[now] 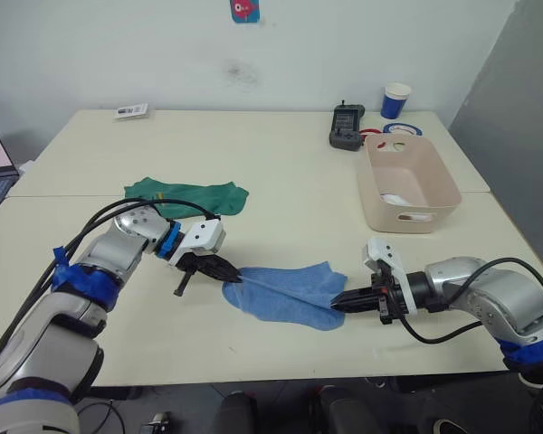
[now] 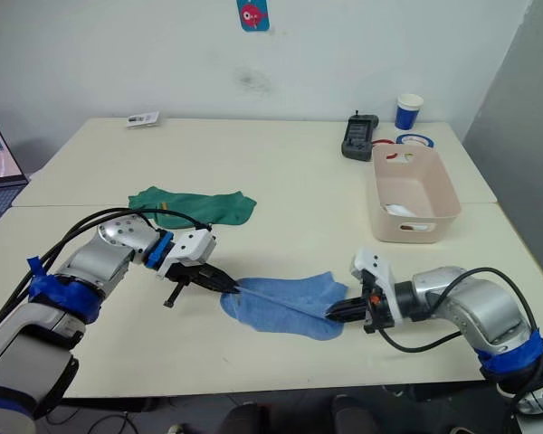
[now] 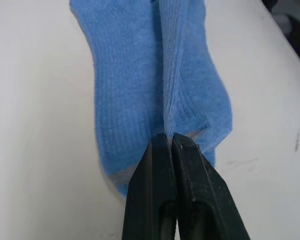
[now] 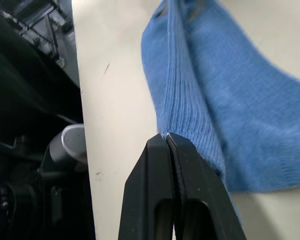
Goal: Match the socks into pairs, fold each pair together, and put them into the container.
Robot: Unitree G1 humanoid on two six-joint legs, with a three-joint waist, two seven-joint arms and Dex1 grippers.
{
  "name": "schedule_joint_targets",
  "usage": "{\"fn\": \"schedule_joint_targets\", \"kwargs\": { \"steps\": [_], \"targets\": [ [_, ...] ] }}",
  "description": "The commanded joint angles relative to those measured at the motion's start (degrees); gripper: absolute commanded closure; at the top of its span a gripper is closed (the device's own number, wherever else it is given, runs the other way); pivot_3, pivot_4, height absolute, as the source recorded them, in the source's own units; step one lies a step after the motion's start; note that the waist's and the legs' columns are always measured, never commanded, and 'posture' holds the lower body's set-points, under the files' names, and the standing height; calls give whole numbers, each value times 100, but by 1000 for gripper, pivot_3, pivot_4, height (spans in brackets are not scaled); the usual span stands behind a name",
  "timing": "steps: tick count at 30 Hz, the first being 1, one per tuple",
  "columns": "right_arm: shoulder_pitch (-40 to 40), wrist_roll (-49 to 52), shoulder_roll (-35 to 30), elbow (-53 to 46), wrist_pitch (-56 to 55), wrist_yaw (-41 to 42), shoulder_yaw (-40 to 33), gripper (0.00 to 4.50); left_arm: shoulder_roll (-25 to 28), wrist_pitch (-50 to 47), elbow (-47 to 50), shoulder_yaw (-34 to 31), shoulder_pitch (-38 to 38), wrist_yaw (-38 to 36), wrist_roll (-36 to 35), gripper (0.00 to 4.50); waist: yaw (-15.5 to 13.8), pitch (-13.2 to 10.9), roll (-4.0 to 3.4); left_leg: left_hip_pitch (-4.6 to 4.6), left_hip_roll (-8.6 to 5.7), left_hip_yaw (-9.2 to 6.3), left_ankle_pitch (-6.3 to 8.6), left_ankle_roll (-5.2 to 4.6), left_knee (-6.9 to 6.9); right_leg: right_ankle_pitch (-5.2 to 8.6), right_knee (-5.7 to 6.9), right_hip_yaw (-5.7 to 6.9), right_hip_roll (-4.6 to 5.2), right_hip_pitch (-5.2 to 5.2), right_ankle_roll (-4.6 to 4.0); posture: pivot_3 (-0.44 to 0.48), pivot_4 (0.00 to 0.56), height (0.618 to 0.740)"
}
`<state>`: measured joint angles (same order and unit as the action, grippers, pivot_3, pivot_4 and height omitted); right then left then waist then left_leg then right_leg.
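Both grippers, left gripper [image 1: 233,275] and right gripper [image 1: 338,304], are pinched tight on opposite ends of the light blue socks [image 1: 285,293], stretched lengthwise between them near the desk's [image 1: 290,172] front edge.

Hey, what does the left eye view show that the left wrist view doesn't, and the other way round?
Left eye alone: the dark green socks, the container with something white inside, the paper cup and the right end effector pinching the far end of the light blue socks. Left wrist alone: the ribbed knit bunching into a ridge where the fingers clamp it. Both: the left end effector shut on the light blue socks, on the table.
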<state>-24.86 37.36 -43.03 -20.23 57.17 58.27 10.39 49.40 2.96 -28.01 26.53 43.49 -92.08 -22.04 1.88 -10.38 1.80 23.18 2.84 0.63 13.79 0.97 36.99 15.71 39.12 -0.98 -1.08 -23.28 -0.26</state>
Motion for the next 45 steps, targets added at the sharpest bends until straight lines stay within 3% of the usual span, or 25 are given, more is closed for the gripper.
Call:
{"fn": "schedule_joint_targets", "kwargs": {
  "steps": [1, 9, 13, 18, 21, 24, 32, 45],
  "targets": [
    [-184, 796, 121, -563, 571, -281, -698, 4500, 477, -818, 1223, -696, -389, -28, -419, 4456, 1, 0, 0, -1, 1, -5, 0, 0, 0, 0, 2, 1, 13, 0, 0, 0, 150, 740],
    [25, 2364, 37, -1512, 1651, -903, -1455, 4500, 1745, -2619, 3754, -1947, -1951, 320, -1140, 4456, -19, 0, -1, -6, 15, -17, 0, 1, -4, 0, 4, 11, 19, 5, 0, 0, 150, 740],
    [262, 2564, 46, -1651, 1633, -1143, -1411, 4500, 1729, -2894, 4131, -2199, -2232, 623, -1096, 4456, -40, 0, -1, -11, 37, -5, 0, 1, -5, 1, -3, 8, 19, 10, 1, 0, 150, 740],
    [429, 1878, 77, -1231, 1087, -1186, -918, 4500, 1331, -2639, 3795, -1882, -2091, 961, -389, 4456, -34, 0, 0, -13, 5, 7, 0, 0, -5, 1, -4, 3, 12, 9, 1, 0, 150, 740],
    [339, 810, 27, -315, 285, -1071, -272, 4500, 912, -2218, 3162, -1380, -1657, 974, 319, 4456, -33, 1, 1, -15, -5, 8, 0, 0, -7, 1, -3, 8, 10, 11, 1, 0, 150, 740],
    [30, 380, 176, 213, -39, -1090, -102, 4500, 745, -2091, 2846, -1188, -1394, 867, 648, 4456, -16, 1, 0, -9, -9, 23, 1, -1, -6, 1, -4, -1, 3, 5, 0, 0, 150, 740],
    [-551, -76, 430, 719, -148, -981, 76, 4500, 434, -2044, 2192, -1064, -875, 794, 1061, 4456, -23, 1, 0, 13, -7, 13, 0, -1, -4, 1, -2, 9, 2, -11, 0, 0, 150, 740],
    [-787, -462, 691, 1110, -161, -1026, 141, 4500, -173, -2137, 1694, -950, -398, 992, 1618, 4456, -25, 1, 0, 20, -12, 12, 0, -1, 3, -1, 1, 12, 10, -12, 1, 0, 150, 740]
  ]
}}
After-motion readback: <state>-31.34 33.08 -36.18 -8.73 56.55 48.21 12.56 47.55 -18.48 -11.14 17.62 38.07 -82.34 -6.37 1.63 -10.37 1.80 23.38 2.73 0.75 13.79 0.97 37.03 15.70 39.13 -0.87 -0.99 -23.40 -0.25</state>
